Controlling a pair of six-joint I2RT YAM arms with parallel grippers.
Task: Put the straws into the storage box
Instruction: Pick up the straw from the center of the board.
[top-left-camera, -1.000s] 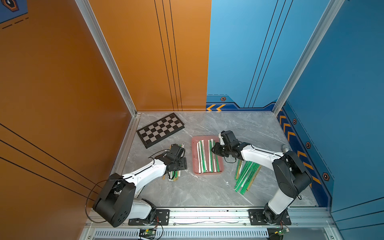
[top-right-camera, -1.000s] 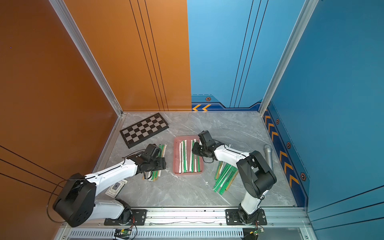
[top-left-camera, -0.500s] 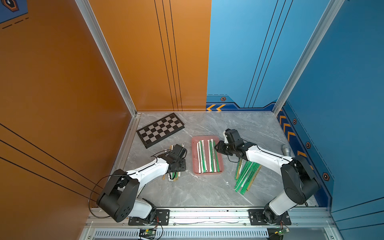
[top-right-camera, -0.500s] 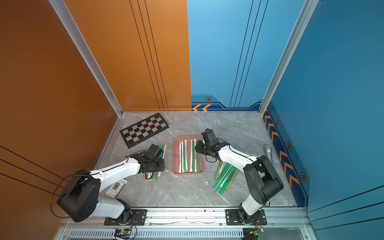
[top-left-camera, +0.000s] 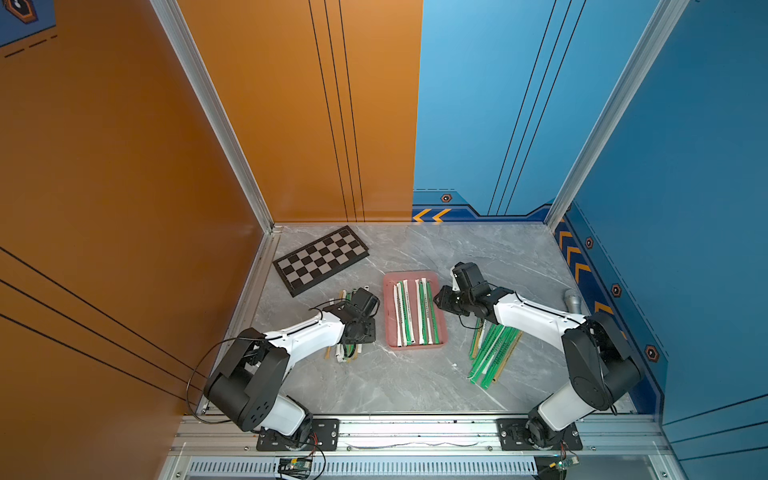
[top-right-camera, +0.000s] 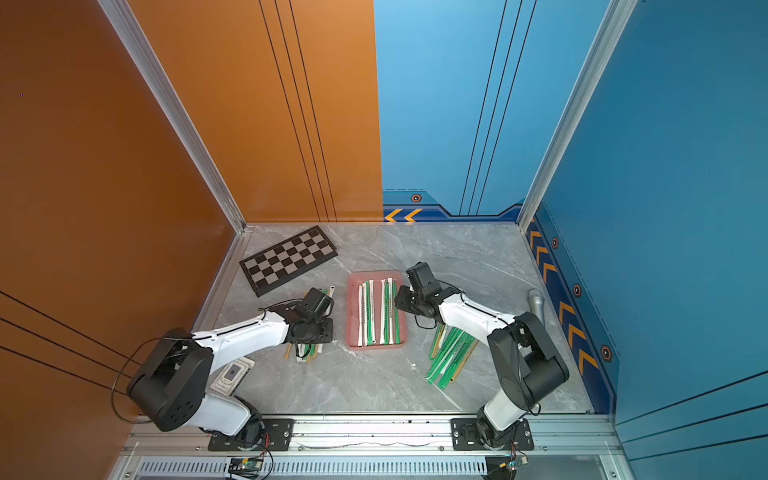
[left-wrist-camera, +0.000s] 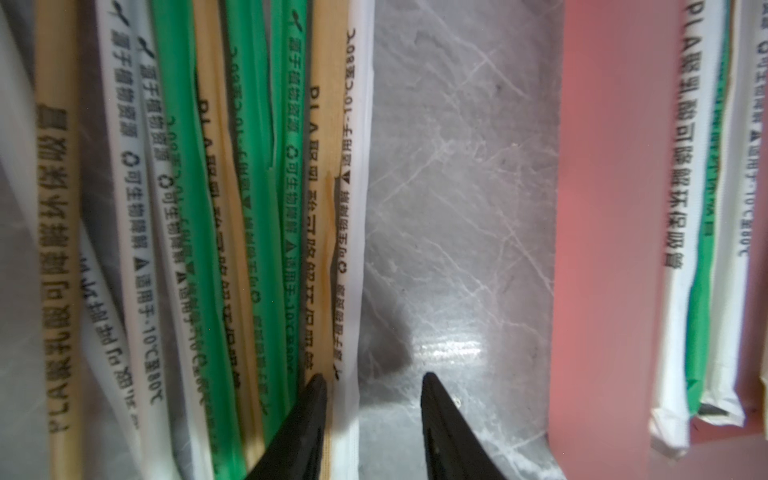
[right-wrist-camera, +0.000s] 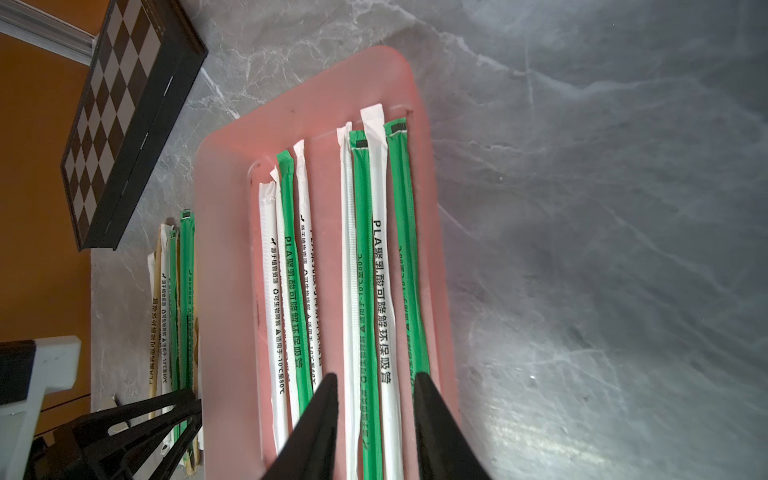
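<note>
The pink storage box (top-left-camera: 390, 316) lies mid-table with several green and white straws (top-left-camera: 415, 311) in it. Loose straws form a pile (top-left-camera: 347, 351) left of the box and another pile (top-left-camera: 492, 353) to its right. My left gripper (left-wrist-camera: 372, 378) is down at the left pile, jaws apart: a white straw (left-wrist-camera: 353, 208) lies against one finger, and the other stands on bare table. My right gripper (right-wrist-camera: 374, 378) hovers open over the box's right side, with the boxed straws (right-wrist-camera: 378, 270) lying below the gap.
A black-and-grey chequered board (top-left-camera: 320, 259) sits at the back left. A grey metal cylinder (top-left-camera: 573, 300) lies by the right wall. A small card (top-right-camera: 230, 374) lies beside the left arm's base.
The left arm has settled slightly lower onto its pile. The right arm has drawn a little to the right, toward the box's right edge.
</note>
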